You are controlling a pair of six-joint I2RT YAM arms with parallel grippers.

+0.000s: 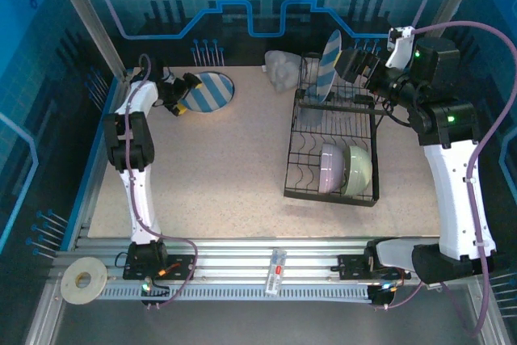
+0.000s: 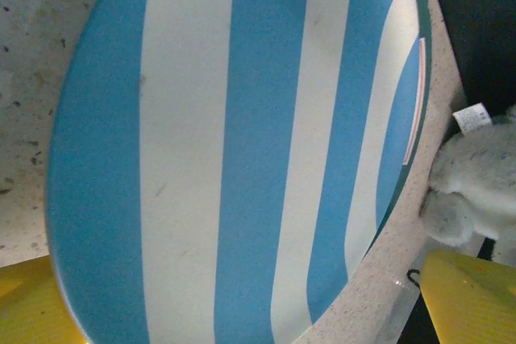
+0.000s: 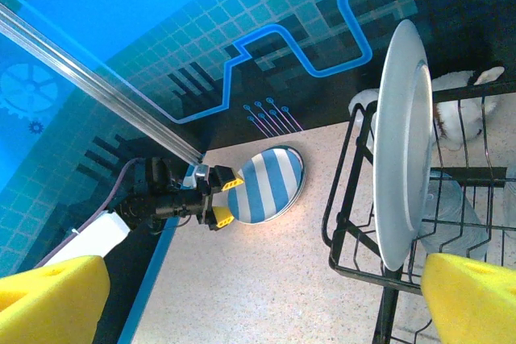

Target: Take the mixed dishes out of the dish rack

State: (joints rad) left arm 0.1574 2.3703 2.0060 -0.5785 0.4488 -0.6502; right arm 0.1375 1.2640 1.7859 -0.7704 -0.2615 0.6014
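Top external: the black wire dish rack (image 1: pixel 331 147) stands on the right half of the table (image 1: pixel 226 191). A lavender bowl (image 1: pixel 329 169) and a pale green bowl (image 1: pixel 359 169) lean side by side on edge at its near end. An upright plate (image 1: pixel 329 62), stripes facing left, stands in the slots at its far end. The right end effector (image 1: pixel 349 64) hovers just beside that plate's right face. A grey plush toy (image 1: pixel 281 69) lies against the rack's far left corner. At the far left of the table a striped plate (image 1: pixel 208 91) lies flat, stripes up, with the left end effector (image 1: pixel 187 94) at its left rim. A roll of tape (image 1: pixel 83 279) sits on the rail by the left base.

Left wrist: the striped plate lies close below on the speckled table, and the yellow fingers (image 2: pixel 472 296) are spread wide at the lower corners, gripping nothing. The plush toy is at the right edge.

Right wrist: the upright plate shows its white face, seated in the rack wires. The yellow pads (image 3: pixel 472 300) sit wide apart and clear of it, so the right end effector is open. Across the table, the left end effector's fingers sit parted at the striped plate's rim.
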